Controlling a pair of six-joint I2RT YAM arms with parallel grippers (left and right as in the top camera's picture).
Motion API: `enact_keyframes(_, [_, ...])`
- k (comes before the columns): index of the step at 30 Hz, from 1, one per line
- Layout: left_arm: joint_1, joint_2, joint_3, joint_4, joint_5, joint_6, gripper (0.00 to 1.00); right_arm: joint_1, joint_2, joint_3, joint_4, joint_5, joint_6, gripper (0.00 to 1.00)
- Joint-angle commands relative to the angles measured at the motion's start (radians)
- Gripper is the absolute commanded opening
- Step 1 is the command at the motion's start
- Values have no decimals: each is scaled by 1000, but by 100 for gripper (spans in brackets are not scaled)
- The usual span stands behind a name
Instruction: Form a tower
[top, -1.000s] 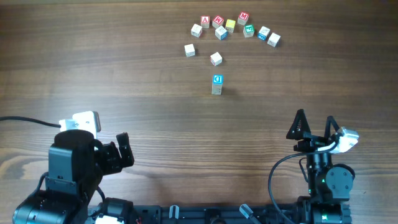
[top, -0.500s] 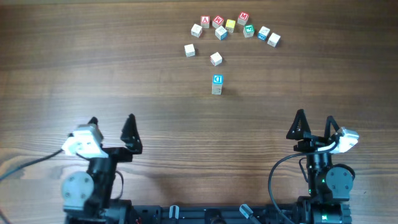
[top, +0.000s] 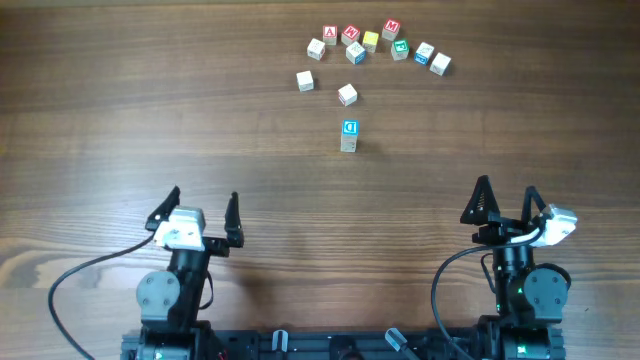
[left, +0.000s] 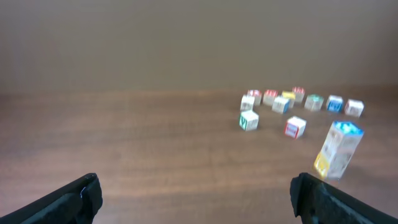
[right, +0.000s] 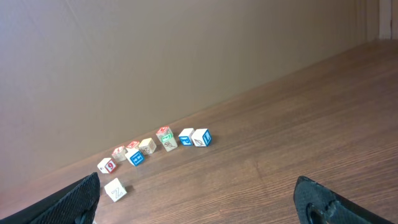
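The left gripper (top: 200, 203) has swung in from the left edge and squared up to face the blocks, its fingers spread wide and empty; the right gripper (top: 507, 193) is likewise spread, holding nothing. The tower (top: 349, 136), two cubes high, stands at the left gripper's 2 o'clock, well apart from both. I'd say another cube is wanted next: take the loose cube (top: 347, 94) at the tower's 12 o'clock by opposite faces; lift clear; lower squarely over the blue top; release gently.
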Motion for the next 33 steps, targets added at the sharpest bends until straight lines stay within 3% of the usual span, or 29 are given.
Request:
enact_keyframes(1, [7, -11, -10, 0, 2, 11, 100, -5, -11, -1, 3, -17, 7, 100])
enact_keyframes(8, [7, -11, -10, -3, -27, -50, 100, -5, -11, -1, 3, -17, 6, 100])
enact_keyframes(15, [7, -11, -10, -4, -34, -227, 100, -5, -11, -1, 3, -17, 7, 100])
enact_keyframes(33, [7, -11, -10, -3, -34, -229, 100, -5, -11, -1, 3, -17, 7, 100])
